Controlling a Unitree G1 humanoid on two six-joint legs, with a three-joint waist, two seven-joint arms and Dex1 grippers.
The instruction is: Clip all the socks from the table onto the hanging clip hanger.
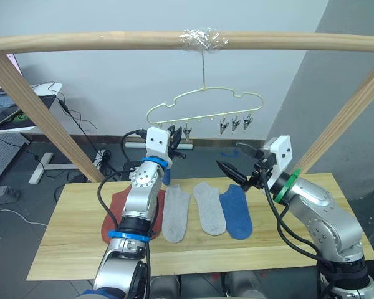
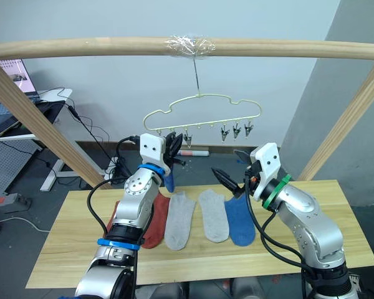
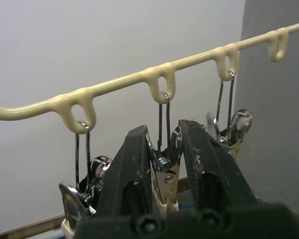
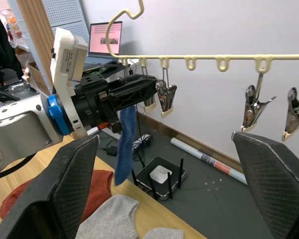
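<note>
The pale-yellow clip hanger (image 1: 202,99) hangs from a pole by its hook. My left gripper (image 3: 164,149) is raised to its left end and shut on one small metal clip (image 3: 164,174). A blue sock (image 4: 124,144) dangles just under that gripper; what holds it is hidden. My right gripper (image 1: 235,161) hovers open and empty over the table (image 1: 68,237), to the right of and below the hanger. On the table lie two rust-red socks (image 1: 115,212), two light grey socks (image 1: 174,212) (image 1: 209,208) and a blue sock (image 1: 237,212), side by side.
A thick wooden pole (image 1: 112,40) spans the scene on slanted wooden posts (image 1: 37,106) at both sides. Three free clips (image 1: 235,123) hang at the hanger's right end. Behind the table are a desk with a laptop (image 1: 6,109) and floor cables.
</note>
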